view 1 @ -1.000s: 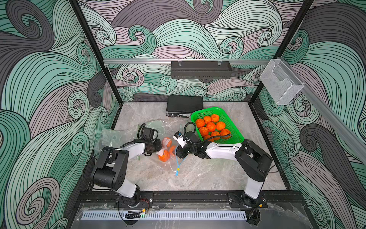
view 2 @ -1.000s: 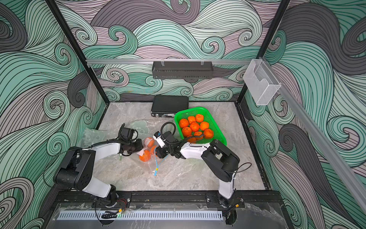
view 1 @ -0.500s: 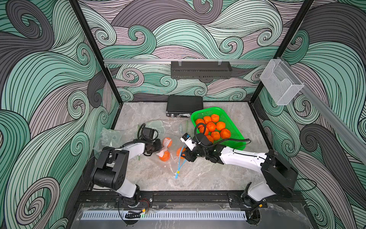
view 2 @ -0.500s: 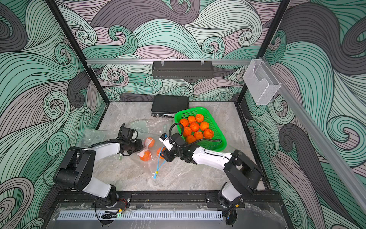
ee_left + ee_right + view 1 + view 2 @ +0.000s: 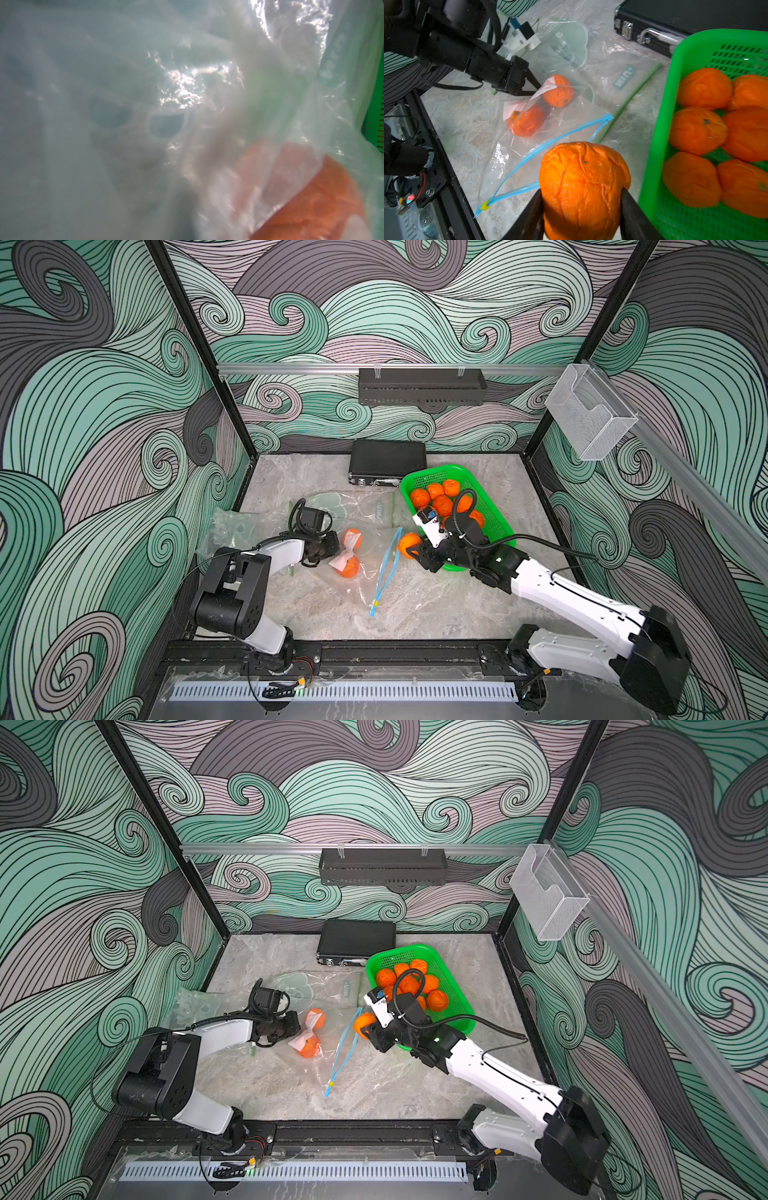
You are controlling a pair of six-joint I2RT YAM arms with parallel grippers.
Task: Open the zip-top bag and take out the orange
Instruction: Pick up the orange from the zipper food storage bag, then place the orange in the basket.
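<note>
Two views from above show the right gripper [image 5: 412, 551] clamped on the orange [image 5: 406, 542], its jaws standing part-way apart around the fruit. It is just outside the green basket [image 5: 432, 472], on the side facing the zip-top bag [image 5: 365, 585]. That bag lies flat beside the basket with its blue zip strip [image 5: 386, 568] parted on the basket-facing edge. A pair of oranges [image 5: 348, 568] sits inside it. The left gripper [image 5: 334, 546] is at the bag's end away from the basket, jaws pressed together on the plastic.

From the left wrist, blurred, crinkled clear plastic fills nearly everything. One of the pair [image 5: 311, 197] glows through it, and a sliver of the basket [image 5: 376, 108] shows; the jaws themselves are not visible here.

From the right wrist, the orange [image 5: 583, 187] sits between the black fingers [image 5: 633, 212], touching both, just beside the basket's rim [image 5: 658, 128] and outside it. Several loose oranges [image 5: 704, 89] lie in the basket. The left gripper [image 5: 537, 87] has its tips meeting on the bag's edge farthest from the basket. A black case [image 5: 675, 18] lies just behind the basket.
</note>
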